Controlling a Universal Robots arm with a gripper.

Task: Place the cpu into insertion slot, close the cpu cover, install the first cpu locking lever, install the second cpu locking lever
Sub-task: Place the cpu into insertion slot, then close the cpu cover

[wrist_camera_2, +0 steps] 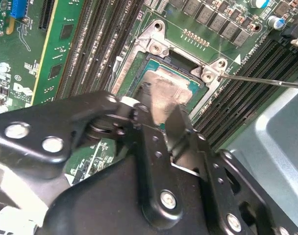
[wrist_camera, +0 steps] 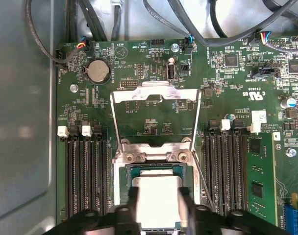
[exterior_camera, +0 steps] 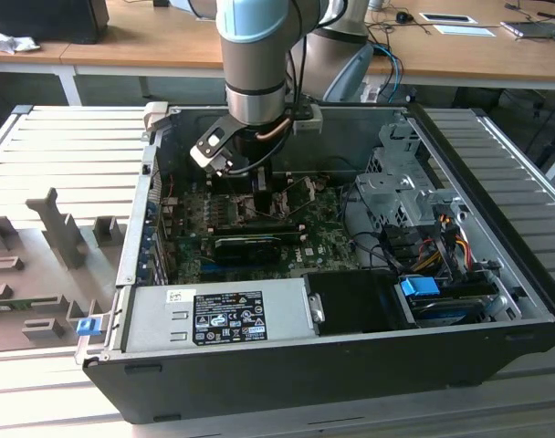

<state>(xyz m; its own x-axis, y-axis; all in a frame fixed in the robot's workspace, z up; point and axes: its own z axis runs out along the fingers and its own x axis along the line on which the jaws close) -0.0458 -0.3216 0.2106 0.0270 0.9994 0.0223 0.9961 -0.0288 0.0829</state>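
While the gripper [wrist_camera: 160, 198] is over the cpu [wrist_camera: 159, 188], its fingers [wrist_camera: 135, 208] hide two edges.

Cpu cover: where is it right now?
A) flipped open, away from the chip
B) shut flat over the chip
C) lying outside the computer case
A: in the first wrist view the cpu cover is swung open, with green board showing through its window, while the cpu lies uncovered in its socket.
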